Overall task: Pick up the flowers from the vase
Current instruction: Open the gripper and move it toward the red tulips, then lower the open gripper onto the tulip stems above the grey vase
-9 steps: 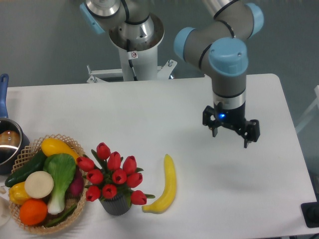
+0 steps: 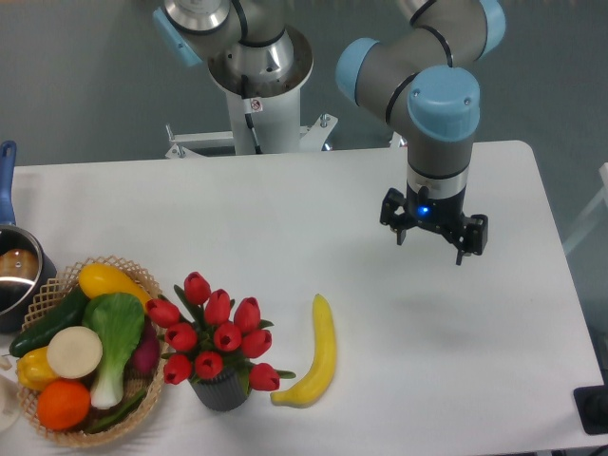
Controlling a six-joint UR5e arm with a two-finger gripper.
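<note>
- White tabletop (image 2: 285,218) runs wide under a grey wall, with the arm's base standing at the far edge.
- Over the right half hangs the gripper (image 2: 434,237), fingers spread apart and nothing between them, well clear of the surface.
- Down at the near-left sit the flowers (image 2: 214,332), red tulip buds fanned out wider than the vase (image 2: 220,391), whose dark ribbed body only peeks out below them.
- Well apart, those two: the gripper is up and to the right, with open table between.
- Just beside the vase on its right lies a banana (image 2: 318,353), its lower tip nearly at the outermost bud.
- On the other side a wicker basket (image 2: 57,285) of vegetables sits close to the bouquet, and a pot (image 2: 17,271) peeks in at the left edge.
- From where I stand, the risk is a descent off-centre: fingers closing on a few buds only, so the bunch splays or tips the light vase.
- Coming in low from the right could nudge the banana into the vase.
- Lifting with stems snug in the mouth might drag the vase up too.
- Best room is from straight above; the near table edge sits close behind the vase, so little margin there.
</note>
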